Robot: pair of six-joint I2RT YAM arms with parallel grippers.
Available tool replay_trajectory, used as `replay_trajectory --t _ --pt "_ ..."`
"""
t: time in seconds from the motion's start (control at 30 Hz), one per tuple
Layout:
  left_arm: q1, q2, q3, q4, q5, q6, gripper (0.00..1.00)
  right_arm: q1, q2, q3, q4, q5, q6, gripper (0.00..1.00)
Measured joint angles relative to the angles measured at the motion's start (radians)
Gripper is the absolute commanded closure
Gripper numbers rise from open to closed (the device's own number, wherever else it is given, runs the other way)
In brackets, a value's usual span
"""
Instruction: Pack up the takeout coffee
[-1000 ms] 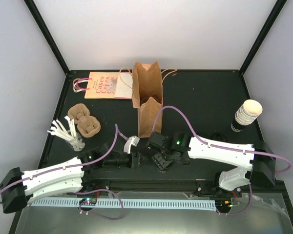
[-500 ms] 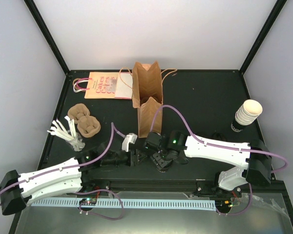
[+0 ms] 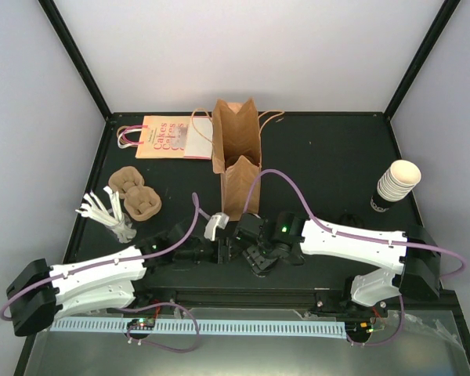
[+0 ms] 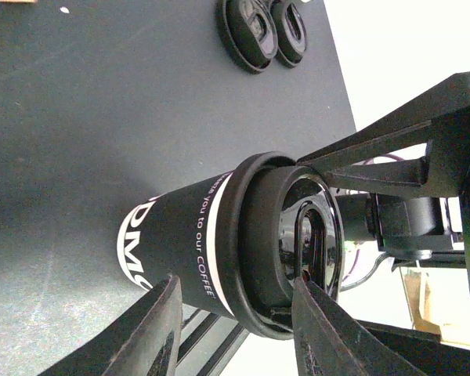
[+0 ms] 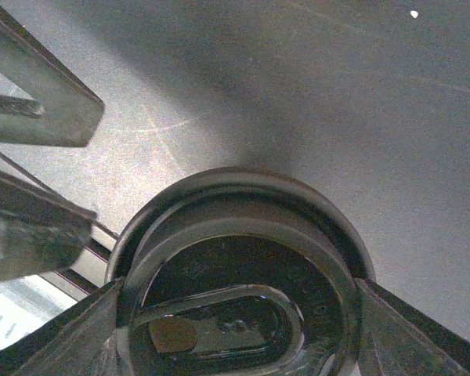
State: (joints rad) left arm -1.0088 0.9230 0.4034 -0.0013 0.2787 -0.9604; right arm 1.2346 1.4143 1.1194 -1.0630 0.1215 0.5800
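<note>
Big dark table (image 3: 329, 157), and standing open near its middle is the brown paper bag (image 3: 241, 192): that's the destination. In front of it, close to the near edge, both arms meet over the coffee cup (image 4: 196, 251), which is upright with its black lid (image 4: 294, 243) on. This reads as a handover or a two-handed lift, with the packing itself not yet done.

The left end effector (image 4: 235, 282) is open beside the cup, its fingertips still short of it. The right end effector (image 5: 238, 282) comes from above, fingers wide on either side of the lid and seemingly against its rim. Gripping or not, I cannot tell.

Next call: one firm hold, lift clear, carry toward the far edge, then lower through the bag's mouth, which looks narrow. The other arm crowds that path.

Elsewhere:
- A printed flat bag (image 3: 166, 137) lies toward the far left corner.
- Stacked cups (image 3: 395, 186) stand at the right edge.
- Pulp trays (image 3: 139, 196) and stirrers (image 3: 106, 211) sit along the left edge.
- There are two spare lids (image 4: 262, 31).
</note>
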Motion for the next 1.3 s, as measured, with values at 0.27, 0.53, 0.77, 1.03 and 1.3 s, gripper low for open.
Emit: replay_trajectory --t 0.27,0.53,0.77,1.03,1.3 --pt "0.009 0.089 0.041 0.034 0.067 0.014 0.56 0.0 0.0 0.0 0.001 0.002 0.001 0.24" --pt "0.029 0.159 0.055 0.081 0.13 0.023 0.55 0.0 -0.01 -0.01 0.011 0.002 0.001 0.25" --pt "0.042 0.244 0.068 0.108 0.17 0.034 0.55 0.0 -0.016 -0.016 0.019 0.002 0.0 0.25" --pt "0.046 0.306 0.112 0.102 0.184 0.063 0.55 0.001 -0.024 -0.021 0.017 0.008 -0.002 0.22" --pt "0.045 0.329 0.148 0.065 0.185 0.089 0.55 0.002 -0.028 -0.023 0.008 0.021 -0.002 0.14"
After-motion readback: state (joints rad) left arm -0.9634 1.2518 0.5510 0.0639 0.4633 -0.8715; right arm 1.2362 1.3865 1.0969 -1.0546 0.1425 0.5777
